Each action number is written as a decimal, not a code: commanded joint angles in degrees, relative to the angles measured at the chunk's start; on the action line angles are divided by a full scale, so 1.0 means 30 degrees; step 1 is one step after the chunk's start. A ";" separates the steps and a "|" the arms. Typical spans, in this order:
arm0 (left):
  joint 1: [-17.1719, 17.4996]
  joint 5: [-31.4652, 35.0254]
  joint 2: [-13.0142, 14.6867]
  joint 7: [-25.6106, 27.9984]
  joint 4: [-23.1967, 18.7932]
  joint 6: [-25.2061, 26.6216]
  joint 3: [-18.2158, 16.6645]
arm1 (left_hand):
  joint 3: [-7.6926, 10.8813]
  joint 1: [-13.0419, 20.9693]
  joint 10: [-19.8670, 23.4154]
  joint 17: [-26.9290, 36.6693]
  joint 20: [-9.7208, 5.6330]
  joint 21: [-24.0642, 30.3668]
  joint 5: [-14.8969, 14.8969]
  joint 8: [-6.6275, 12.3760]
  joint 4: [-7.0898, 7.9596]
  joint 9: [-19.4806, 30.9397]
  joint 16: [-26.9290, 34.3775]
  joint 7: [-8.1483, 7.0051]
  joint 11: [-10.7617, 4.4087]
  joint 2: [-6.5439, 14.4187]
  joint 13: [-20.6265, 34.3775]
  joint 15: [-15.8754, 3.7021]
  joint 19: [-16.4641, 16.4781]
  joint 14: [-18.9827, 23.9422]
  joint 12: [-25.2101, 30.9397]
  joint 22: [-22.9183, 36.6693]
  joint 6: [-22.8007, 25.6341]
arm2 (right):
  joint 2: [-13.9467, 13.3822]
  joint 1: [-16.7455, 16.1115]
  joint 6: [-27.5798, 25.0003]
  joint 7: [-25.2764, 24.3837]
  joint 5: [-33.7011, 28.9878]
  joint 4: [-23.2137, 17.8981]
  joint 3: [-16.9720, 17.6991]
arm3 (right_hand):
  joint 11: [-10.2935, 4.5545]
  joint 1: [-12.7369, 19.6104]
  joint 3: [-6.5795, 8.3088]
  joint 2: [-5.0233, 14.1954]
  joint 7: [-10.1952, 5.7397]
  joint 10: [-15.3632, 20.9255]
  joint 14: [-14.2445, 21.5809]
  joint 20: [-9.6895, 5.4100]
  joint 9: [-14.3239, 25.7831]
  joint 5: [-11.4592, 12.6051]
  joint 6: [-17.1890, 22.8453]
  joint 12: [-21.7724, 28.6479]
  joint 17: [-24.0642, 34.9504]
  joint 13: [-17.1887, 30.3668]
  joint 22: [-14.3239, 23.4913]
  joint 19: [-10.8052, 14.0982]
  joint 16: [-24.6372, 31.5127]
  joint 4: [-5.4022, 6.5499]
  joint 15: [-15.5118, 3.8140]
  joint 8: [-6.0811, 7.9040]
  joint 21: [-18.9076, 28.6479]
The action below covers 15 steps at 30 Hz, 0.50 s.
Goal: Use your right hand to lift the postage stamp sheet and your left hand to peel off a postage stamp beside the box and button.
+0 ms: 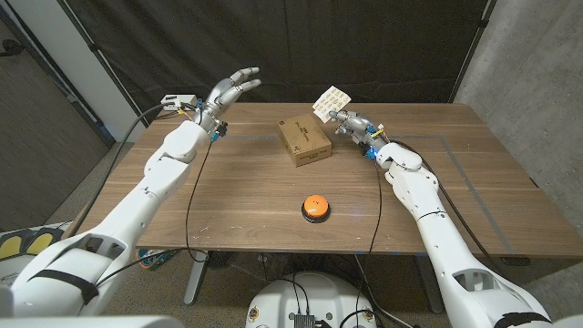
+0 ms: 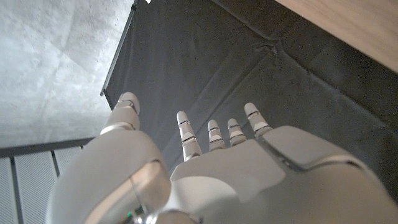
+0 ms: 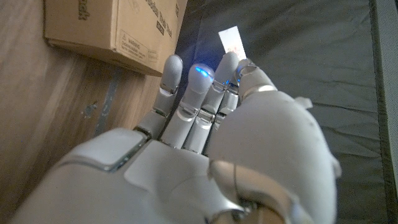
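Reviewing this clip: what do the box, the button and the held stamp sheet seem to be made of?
Box: brown cardboard, matte, with printed labels and folded edges.
Button: likely plastic, an orange, faintly glossy dome on a black base.
Stamp sheet: thin paper, pale with a grid of stamps, held up by the right hand; its finish is too small to judge.

A lab test bay: black curtain (image 1: 364, 46) backdrop, bare concrete wall (image 1: 528, 55), wooden table (image 1: 237, 200)

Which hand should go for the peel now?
Left. The right hand already holds the stamp sheet up beside the box, while the left hand is raised, fingers spread and holding nothing.
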 commanded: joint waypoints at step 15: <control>-0.1698 0.7210 0.2013 0.5291 -0.2265 -0.0852 0.3367 | 0.0043 0.3270 -0.0154 -0.0075 0.0288 0.0052 0.0695 0.0415 -0.0086 0.0370 0.0257 -0.0121 -0.0388 -0.0693 0.0299 -0.0351 -0.0544 0.0109 -0.0055 -0.0049 0.1172 | -0.1905 -0.1546 0.1462 -0.3895 -0.2030 -0.3331 -0.1606 | -0.0369 -0.0342 0.0568 -0.0240 0.0568 0.1537 0.0580 -0.2062 0.2626 0.0811 0.0525 0.0494 0.1246 0.0602 -0.0401 0.0496 0.0069 -0.0045 -0.0552 0.0131 0.0412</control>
